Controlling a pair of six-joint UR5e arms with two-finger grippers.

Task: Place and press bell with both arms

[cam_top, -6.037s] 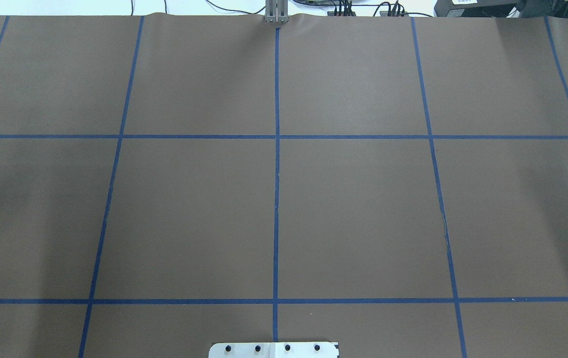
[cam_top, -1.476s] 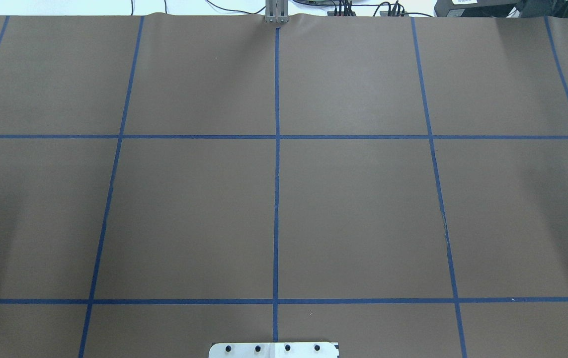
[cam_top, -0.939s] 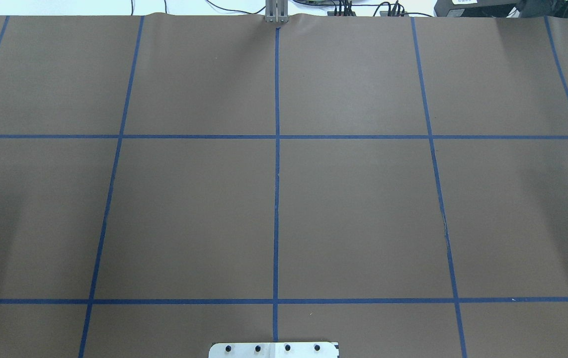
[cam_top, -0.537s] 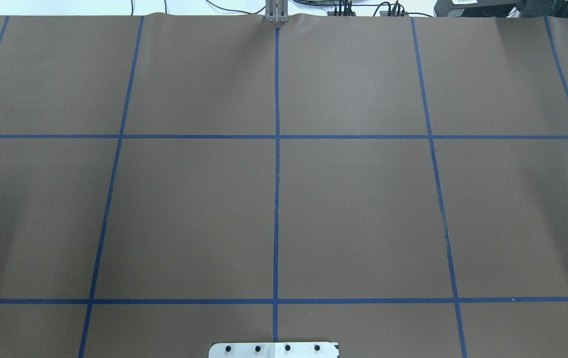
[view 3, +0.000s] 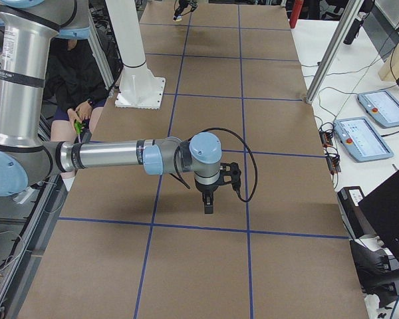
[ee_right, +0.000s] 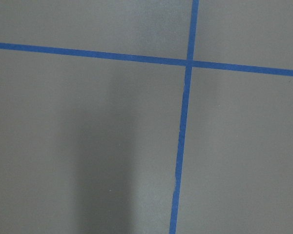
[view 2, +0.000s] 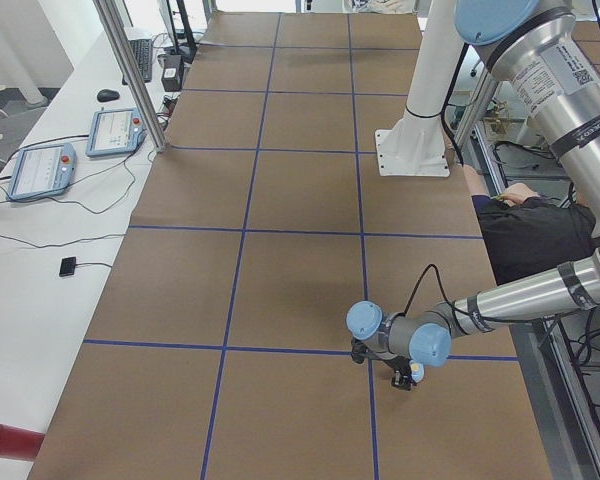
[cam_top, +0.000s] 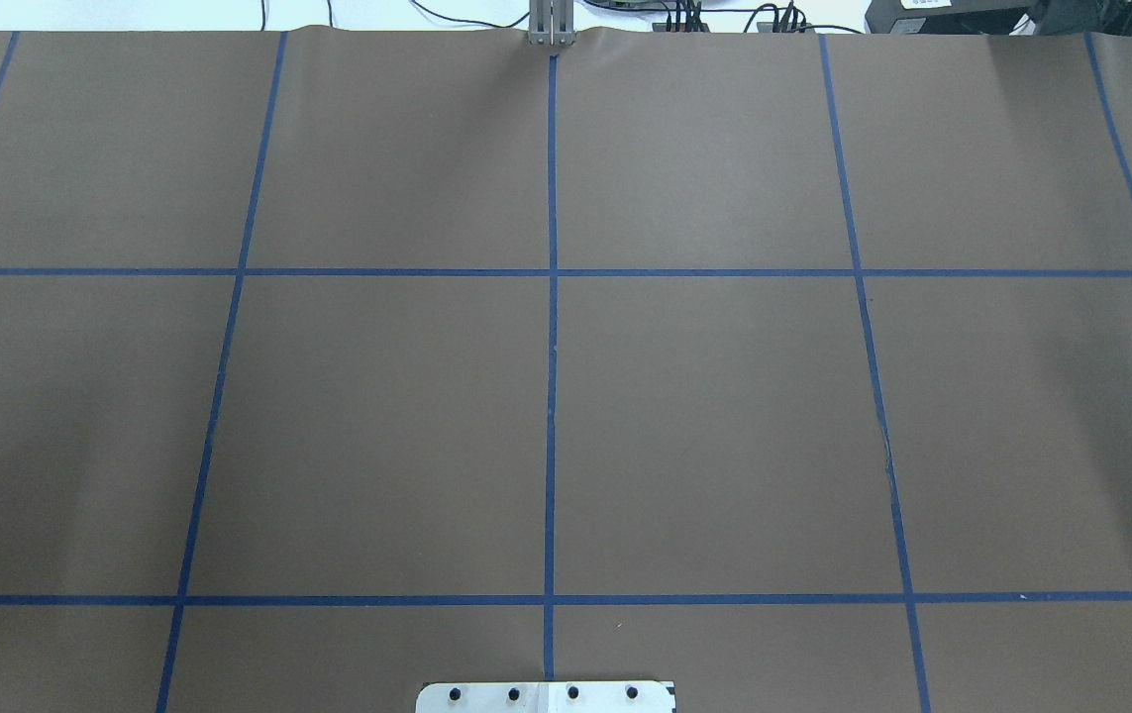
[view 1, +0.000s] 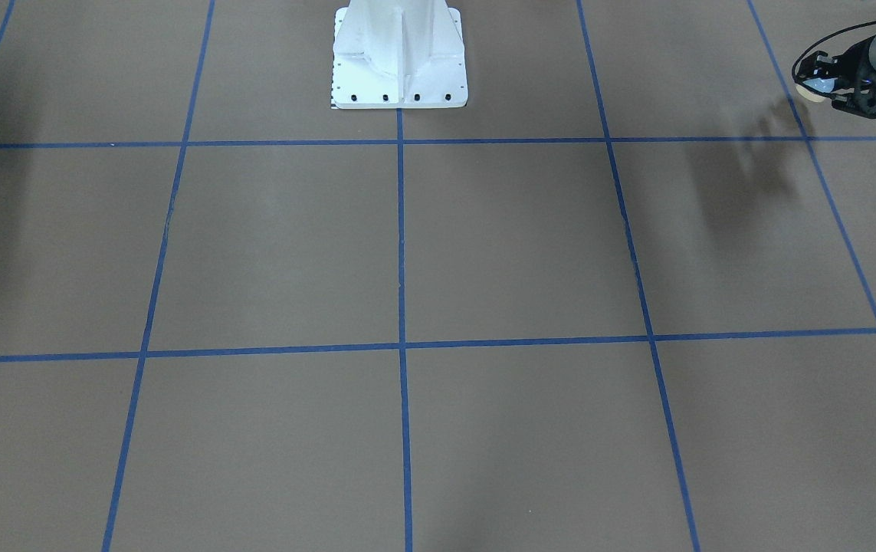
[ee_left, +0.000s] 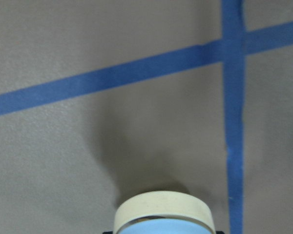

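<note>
The light-blue bell (view 1: 812, 83) with its cream rim is held in my left gripper (view 1: 822, 81), a little above the brown table at that view's far upper right. In the exterior left view the same gripper (view 2: 404, 378) holds the bell (view 2: 417, 373) low over a blue tape line. The left wrist view shows the bell's cream rim (ee_left: 163, 210) at the bottom edge, over the table. My right gripper (view 3: 209, 207) shows only in the exterior right view, pointing down above the table; I cannot tell if it is open or shut. Neither arm shows in the overhead view.
The white bolted pedestal (view 1: 399, 69) stands at the robot's side of the table. Blue tape lines (cam_top: 552, 396) divide the brown table cover. An operator (view 2: 535, 220) sits beside the table. Teach pendants (view 2: 40, 170) lie on the white side bench.
No arm or bell enters the overhead view. Only the faint shadow at that view's left side has shifted a little.
</note>
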